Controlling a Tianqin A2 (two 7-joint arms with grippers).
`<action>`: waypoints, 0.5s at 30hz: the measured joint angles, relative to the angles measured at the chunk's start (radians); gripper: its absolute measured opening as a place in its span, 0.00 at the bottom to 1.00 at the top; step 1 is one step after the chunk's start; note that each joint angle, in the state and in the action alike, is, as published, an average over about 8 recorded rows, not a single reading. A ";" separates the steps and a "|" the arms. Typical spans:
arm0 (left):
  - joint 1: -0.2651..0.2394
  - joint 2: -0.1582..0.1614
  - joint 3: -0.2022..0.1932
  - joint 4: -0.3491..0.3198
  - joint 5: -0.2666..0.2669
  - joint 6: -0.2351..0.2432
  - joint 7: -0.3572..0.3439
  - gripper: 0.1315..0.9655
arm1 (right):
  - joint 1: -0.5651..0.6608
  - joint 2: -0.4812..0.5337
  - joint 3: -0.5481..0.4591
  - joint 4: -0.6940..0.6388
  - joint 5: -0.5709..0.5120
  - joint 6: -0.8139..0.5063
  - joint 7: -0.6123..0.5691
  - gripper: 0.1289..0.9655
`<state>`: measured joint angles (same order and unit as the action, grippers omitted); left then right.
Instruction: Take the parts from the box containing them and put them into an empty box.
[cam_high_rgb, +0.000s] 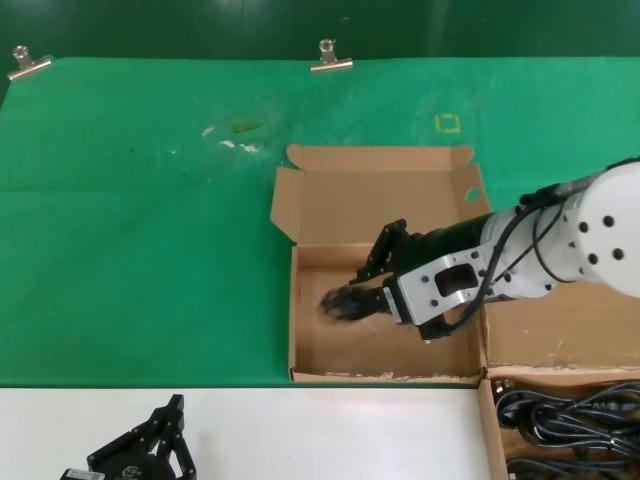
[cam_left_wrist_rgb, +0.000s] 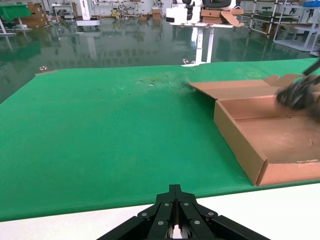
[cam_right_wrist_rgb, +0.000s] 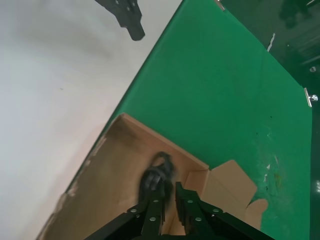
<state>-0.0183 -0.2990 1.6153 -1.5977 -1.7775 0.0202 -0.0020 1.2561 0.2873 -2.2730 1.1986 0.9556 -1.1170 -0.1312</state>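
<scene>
The empty box (cam_high_rgb: 296, 310) lies open on the green mat, its lid with ear flaps folded back. My right gripper (cam_high_rgb: 358, 288) reaches into it from the right, fingers a little apart. A blurred black cord bundle (cam_high_rgb: 340, 302) sits just past the fingertips over the box floor. The right wrist view shows the same bundle (cam_right_wrist_rgb: 157, 175) ahead of my right gripper (cam_right_wrist_rgb: 170, 187), with cardboard visible between the fingers. At the lower right, the box containing the parts (cam_high_rgb: 487, 420) holds more black cords (cam_high_rgb: 570, 420). My left gripper (cam_high_rgb: 175, 405) is parked shut on the white table edge.
Green mat (cam_high_rgb: 140, 250) stretches left of the empty box. Two metal clips (cam_high_rgb: 330, 55) hold its far edge. The plain lid panel (cam_high_rgb: 570, 330) of the full box lies under my right arm. The left wrist view shows the empty box (cam_left_wrist_rgb: 240, 145) to one side.
</scene>
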 joint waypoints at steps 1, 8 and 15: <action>0.000 0.000 0.000 0.000 0.000 0.000 0.000 0.02 | 0.001 -0.010 -0.003 -0.017 -0.001 0.012 -0.009 0.05; 0.000 0.000 0.000 0.000 0.000 0.000 0.000 0.02 | 0.006 -0.042 -0.010 -0.086 0.006 0.075 -0.059 0.13; 0.000 0.000 0.000 0.000 0.000 0.000 0.000 0.02 | 0.002 -0.038 0.002 -0.079 0.025 0.101 -0.075 0.17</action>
<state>-0.0183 -0.2990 1.6153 -1.5977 -1.7775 0.0202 -0.0020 1.2583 0.2497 -2.2709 1.1195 0.9811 -1.0160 -0.2064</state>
